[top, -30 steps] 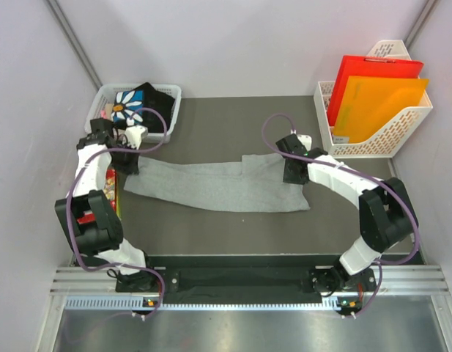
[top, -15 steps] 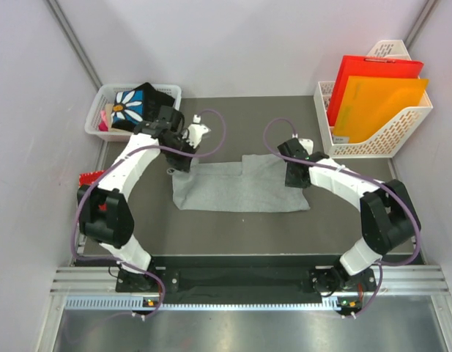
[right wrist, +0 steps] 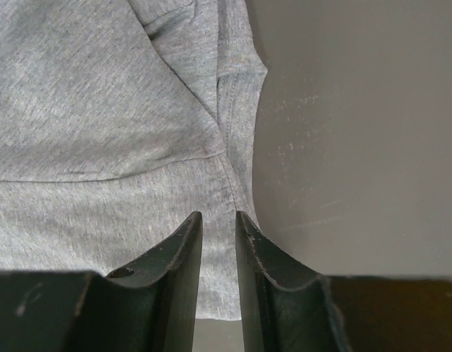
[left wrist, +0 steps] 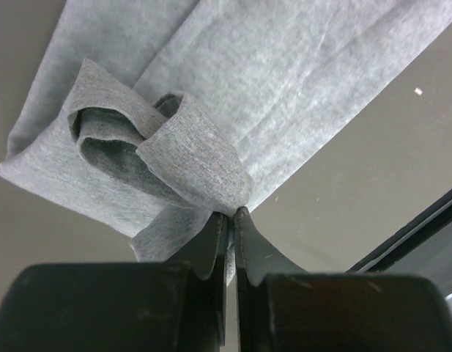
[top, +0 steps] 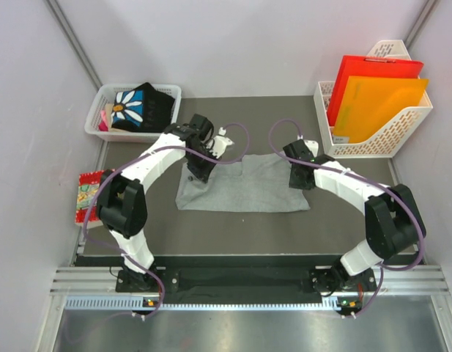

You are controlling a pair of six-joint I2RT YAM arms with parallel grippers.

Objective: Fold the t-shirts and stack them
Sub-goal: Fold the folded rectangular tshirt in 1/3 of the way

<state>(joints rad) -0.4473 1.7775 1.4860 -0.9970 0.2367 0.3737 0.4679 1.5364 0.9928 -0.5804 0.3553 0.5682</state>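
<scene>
- Grey t-shirt (top: 244, 187) lies partly folded in the middle of the tabletop (top: 247, 227). The top view shows an arm at each end of it.
- Left wrist view, up close: the left pincer (left wrist: 229, 216) is clamped tight on a bunched fold of the grey cloth.
- Right wrist view: the right pincer (right wrist: 218, 220) is narrowly parted over the shirt's right hem, with grey cloth showing between the fingers.
- Dark grey surface, pale walls all round.
- Black daisy t-shirt (top: 141, 106) sits in the white basket (top: 94, 126) at the far-left corner. File rack (top: 401, 139) with a red folder (top: 372, 72) and an orange folder (top: 379, 103) is at the far right. Red packet (top: 86, 194) lies at the left edge.
</scene>
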